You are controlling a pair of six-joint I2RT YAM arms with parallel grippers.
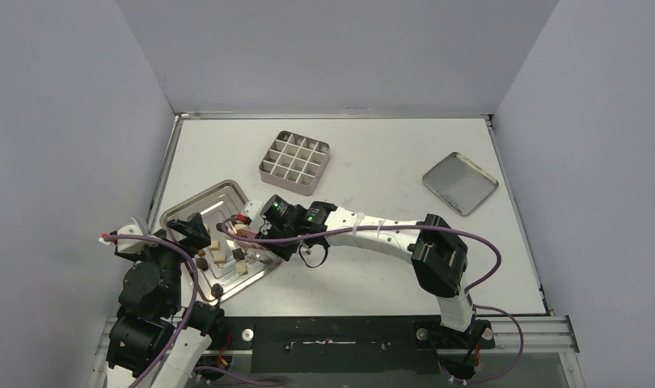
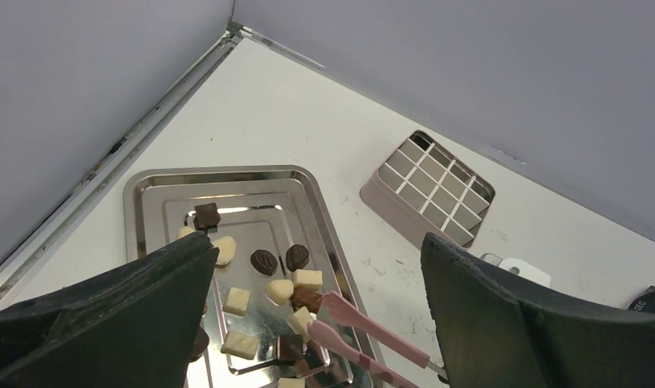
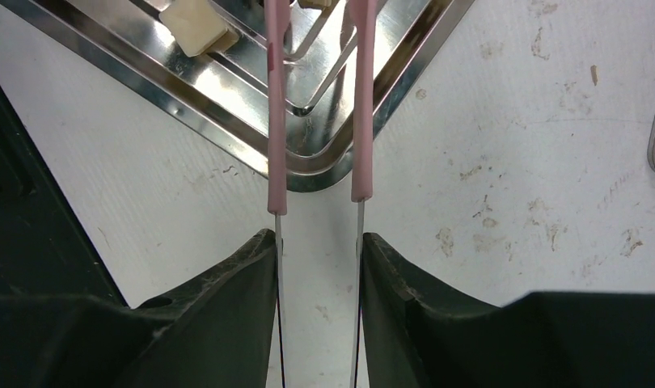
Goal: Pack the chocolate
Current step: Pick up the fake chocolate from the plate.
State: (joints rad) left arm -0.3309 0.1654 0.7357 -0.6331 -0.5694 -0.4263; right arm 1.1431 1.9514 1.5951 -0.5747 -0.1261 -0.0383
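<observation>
Gripping pink tongs (image 3: 276, 121), right pincer (image 3: 318, 250) holds their parted tips ahead over chocolate (image 2: 280, 289) in the tray (image 2: 138, 202), likely to pinch tiny pieces; left pincer (image 2: 316, 267) gapes wide, empty, chocolate just beneath.

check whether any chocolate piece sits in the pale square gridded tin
No, the gridded tin shows bare cells; the chocolate pieces lie on the silver tray.

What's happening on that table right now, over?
Left gripper open above silver metal tray. Right gripper shut on pink-tipped metal tweezers, tips among small brown and cream chocolates. Square gridded tin empty, nothing blocking.
</observation>
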